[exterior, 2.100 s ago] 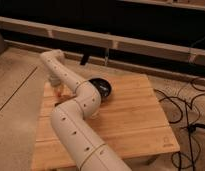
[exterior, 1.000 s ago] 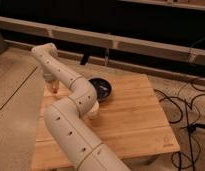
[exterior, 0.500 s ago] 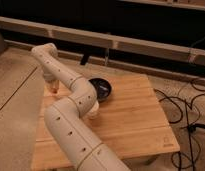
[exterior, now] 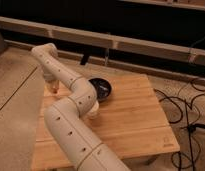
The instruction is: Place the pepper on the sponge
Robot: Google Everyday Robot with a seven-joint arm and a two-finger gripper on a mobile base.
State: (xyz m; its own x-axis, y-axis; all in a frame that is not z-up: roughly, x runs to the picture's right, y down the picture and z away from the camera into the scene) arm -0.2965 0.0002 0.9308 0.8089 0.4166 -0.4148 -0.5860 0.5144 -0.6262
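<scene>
**Wooden counter showing no pepper lying on a sponge**

Pale wooden boards are forming the counter [exterior: 136, 117], which is standing before a dark wall, with cables [exterior: 187, 117] trailing over the floor at the right. The white arm [exterior: 71, 132] is reaching from the lower edge to the counter's left side. There the pincer [exterior: 53, 89] is hanging just above the boards, and whether it is apart or together cannot be told. A small reddish-orange speck [exterior: 55, 93] at its tip is possibly the pepper. The blue sponge is not showing anywhere, and the arm may be covering it. A black bowl [exterior: 102, 89] is sitting near the back edge, just beside the arm. The placing is therefore not showing as done. No brand, label or writing is showing legibly.
</scene>
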